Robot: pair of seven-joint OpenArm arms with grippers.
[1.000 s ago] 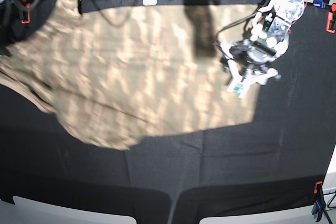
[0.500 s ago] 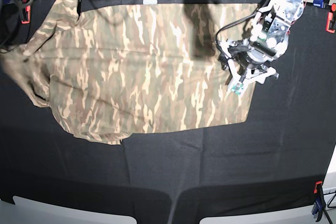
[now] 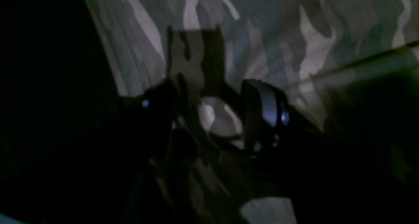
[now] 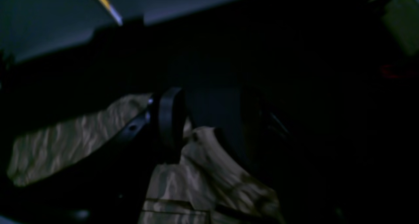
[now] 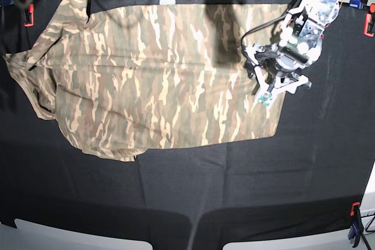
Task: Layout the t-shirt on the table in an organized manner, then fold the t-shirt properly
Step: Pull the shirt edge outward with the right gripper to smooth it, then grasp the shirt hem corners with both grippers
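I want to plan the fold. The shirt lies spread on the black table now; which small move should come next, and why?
Probably smooth the collar end first. The t-shirt lies mostly flat on the table, but its edge near the right gripper is bunched. Both grippers are open; the left gripper hovers over the hem, holding nothing.

The t-shirt [image 5: 158, 80], printed in tan, beige and olive-brown camouflage streaks, lies spread nearly flat on the surface [image 5: 246, 191], a wide area draped in matte black cloth. Its hem edge runs along the right side in the base view, and its top edge lies close to the far edge of the surface. One sleeve points toward the far left corner. The left part is rumpled, with a fold and a lumpy lower corner. Black cloth shows all along the near side.
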